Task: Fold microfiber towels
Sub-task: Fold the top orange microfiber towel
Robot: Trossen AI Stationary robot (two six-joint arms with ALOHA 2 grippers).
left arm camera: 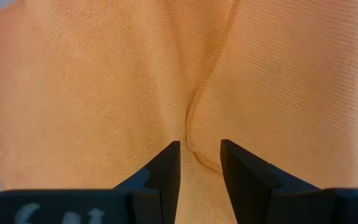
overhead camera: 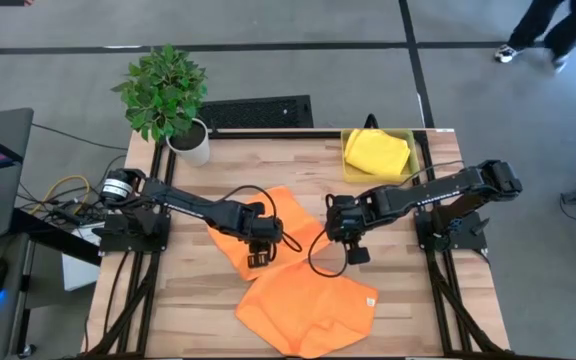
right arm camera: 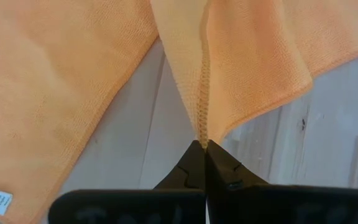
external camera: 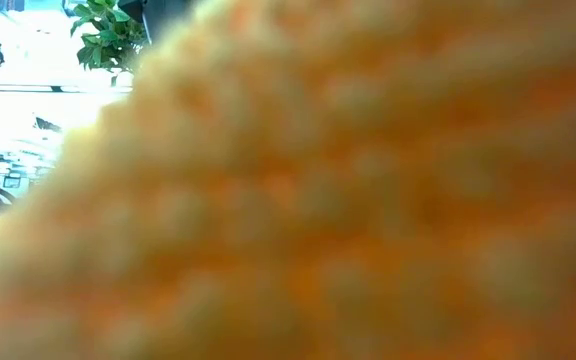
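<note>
With the right gripper (right arm camera: 202,144) clenched on the hem of the upper orange towel (overhead camera: 268,225) and the left gripper (left arm camera: 200,155) parted over its crease, the fold seems just starting; next the left probably must pinch.

Even bright light; low view blurred by orange towel (external camera: 348,200).

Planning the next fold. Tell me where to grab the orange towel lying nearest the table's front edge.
Probably best to pinch the near orange towel at its tagged corner, from above on the right side: that corner lies flat on bare wood, its hem exposed.
</note>
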